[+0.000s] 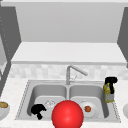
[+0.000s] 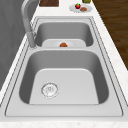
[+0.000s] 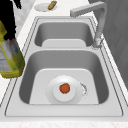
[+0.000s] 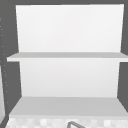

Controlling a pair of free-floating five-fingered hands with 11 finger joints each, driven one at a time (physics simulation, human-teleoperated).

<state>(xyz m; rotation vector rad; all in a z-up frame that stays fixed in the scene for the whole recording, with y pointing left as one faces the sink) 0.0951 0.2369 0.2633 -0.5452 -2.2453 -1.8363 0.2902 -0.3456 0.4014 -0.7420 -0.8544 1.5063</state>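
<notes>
So the right hand (image 1: 111,80) is wrapped around the top of a yellow spray bottle (image 1: 108,93), held above the sink's (image 1: 25,96) right rim. Left hand (image 1: 38,110) hangs curled, holding nothing, over the left basin. A plate (image 3: 53,93) with an orange ball (image 3: 64,88) on it sits in the right basin.

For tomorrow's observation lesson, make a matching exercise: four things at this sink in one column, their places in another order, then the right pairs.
1 left hand
2 yellow bottle
3 white plate
4 red ball

A held by the right hand
B on the floor of the right basin
C above the left basin
D at the sink's front edge

Pairs: 1-C, 2-A, 3-B, 4-D
</notes>
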